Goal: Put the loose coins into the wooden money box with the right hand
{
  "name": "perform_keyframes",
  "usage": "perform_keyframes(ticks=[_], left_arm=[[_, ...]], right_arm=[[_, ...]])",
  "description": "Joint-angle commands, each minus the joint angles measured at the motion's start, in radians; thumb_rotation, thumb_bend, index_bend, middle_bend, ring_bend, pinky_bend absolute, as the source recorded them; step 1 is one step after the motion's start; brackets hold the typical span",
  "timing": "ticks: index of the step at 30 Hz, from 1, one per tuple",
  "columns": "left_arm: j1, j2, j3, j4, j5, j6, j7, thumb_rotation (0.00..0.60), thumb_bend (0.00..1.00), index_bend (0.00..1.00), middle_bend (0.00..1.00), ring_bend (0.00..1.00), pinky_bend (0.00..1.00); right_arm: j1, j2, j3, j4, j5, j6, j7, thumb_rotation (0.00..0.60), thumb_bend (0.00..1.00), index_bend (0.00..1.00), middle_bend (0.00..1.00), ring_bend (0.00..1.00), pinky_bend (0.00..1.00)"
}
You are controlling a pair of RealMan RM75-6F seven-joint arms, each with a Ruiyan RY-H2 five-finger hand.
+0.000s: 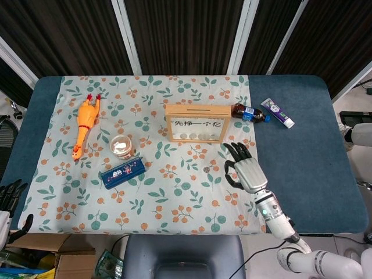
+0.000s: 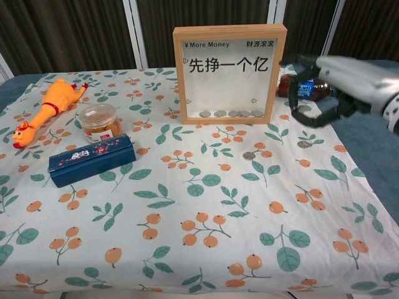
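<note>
**Fingers spread and empty above two loose coins**

Fingers [image 2: 298, 70] of the right hand [image 2: 340, 78] are curled loosely apart and hold nothing; the hand hovers above the cloth, right of the wooden money box [image 2: 229, 73]. The left hand [image 1: 8, 196] hangs off the near-left table edge, fingers apart, holding nothing.

Largest to smallest: the table [image 1: 302, 157] carries a floral tablecloth [image 2: 187, 212]. The money box stands upright at the far centre; through its clear front a row of coins lies along the bottom, and the head view shows a slot in its top edge. A rubber chicken [image 2: 43, 109] lies far left, a blue box [image 2: 90, 159] near it, and a clear lidded jar [image 2: 99, 122] between them holds something brownish that cannot be identified. A cola bottle [image 1: 249, 113] and a tube [image 1: 277, 113] lie on their sides at the far right. Two loose coins remain on the cloth: one [image 2: 249, 156] in front of the box's right corner, another [image 2: 303, 144] further right, roughly below the hand.

Likely risks: flat coins on soft cloth give little edge to pinch, so fingertips may slide them or bunch the fabric. A coin tilted at the narrow slot could drop outside. The hand's closeness to the box could tip it.
</note>
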Motion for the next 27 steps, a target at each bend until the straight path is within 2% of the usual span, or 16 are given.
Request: perform_keyframes(ticks=[1,5,8,14,20,27], left_arm=[[-0.003,-0.001,0.001,-0.001,0.002,-0.005,0.003,0.6,0.44,0.0,0.0,0.0,0.0],[-0.007,-0.004,0.0,-0.002,0.002,-0.01,0.013,0.6,0.44,0.0,0.0,0.0,0.0],[-0.01,-0.005,-0.001,-0.002,-0.001,-0.016,0.015,0.6,0.44,0.0,0.0,0.0,0.0],[-0.015,-0.006,-0.007,-0.002,-0.013,-0.026,0.016,0.6,0.44,0.0,0.0,0.0,0.0],[-0.023,-0.006,-0.007,0.0,-0.017,-0.042,0.016,0.6,0.44,0.0,0.0,0.0,0.0],[-0.023,-0.002,-0.013,0.0,-0.032,-0.043,0.005,0.6,0.44,0.0,0.0,0.0,0.0]], right_arm=[[0.054,0.101,0.141,-0.139,0.103,-0.012,-0.029,0.6,0.55,0.72,0.18,0.0,0.0],[0.126,0.166,0.262,-0.208,0.253,-0.083,-0.085,0.6,0.55,0.72,0.18,0.0,0.0],[0.195,0.2,0.331,-0.213,0.356,-0.13,-0.152,0.6,0.55,0.72,0.18,0.0,0.0],[0.334,0.208,0.397,-0.157,0.615,-0.214,-0.268,0.6,0.55,0.73,0.19,0.0,0.0],[0.462,0.158,0.385,-0.041,0.807,-0.231,-0.368,0.6,0.55,0.73,0.19,0.0,0.0],[0.554,0.089,0.319,0.103,0.865,-0.261,-0.427,0.6,0.55,0.73,0.19,0.0,0.0]])
